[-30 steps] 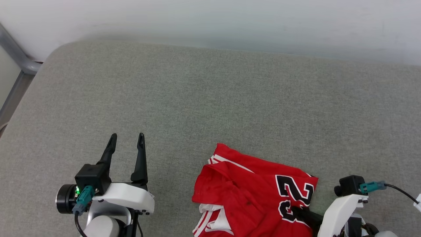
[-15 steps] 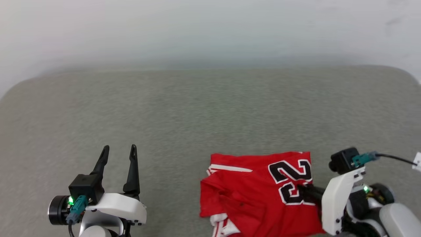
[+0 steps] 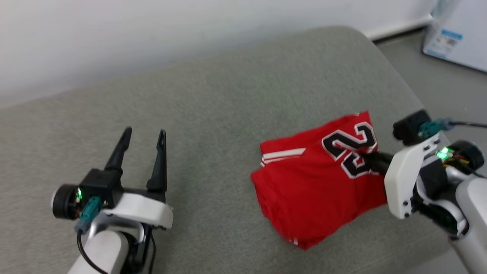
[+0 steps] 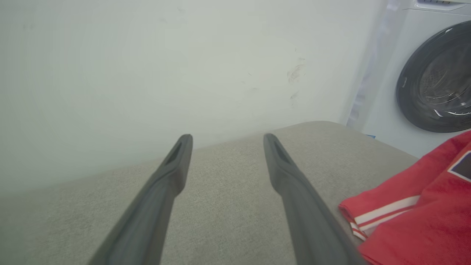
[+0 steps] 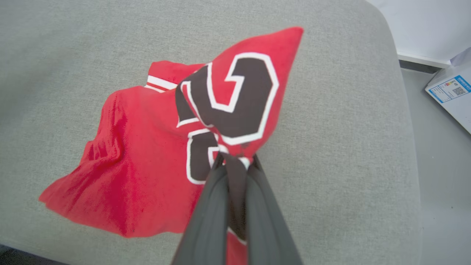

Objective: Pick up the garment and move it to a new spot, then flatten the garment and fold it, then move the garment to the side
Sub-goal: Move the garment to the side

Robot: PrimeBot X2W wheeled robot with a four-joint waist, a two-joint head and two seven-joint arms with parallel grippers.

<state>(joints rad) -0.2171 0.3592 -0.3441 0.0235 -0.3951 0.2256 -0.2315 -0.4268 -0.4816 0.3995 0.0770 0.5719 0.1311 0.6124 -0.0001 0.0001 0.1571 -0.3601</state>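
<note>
Red jersey (image 3: pixel 315 190), gathered in rumpled layers, is held up over the grey upholstered surface (image 3: pixel 213 114) at about 4 o'clock from the centre of the head view, near the surface's rounded right end. The right gripper (image 3: pixel 367 156) has its jaws clenched on a pinch of cloth at the jersey's 2 o'clock edge, through the black numerals (image 3: pixel 350 146). In the right wrist view that corner stands up as a peak above the fingertips while the rest hangs from the grip. The left gripper (image 3: pixel 145 132), at 8 o'clock, stands released and empty, well apart from the cloth. We judge the fabric light, limp and not fragile. From a single pinch it will sag and its layers may slip apart. We would grasp a folded edge through all layers and bring the left gripper to the striped trim (image 3: pixel 283 155) at 10 o'clock.
</note>
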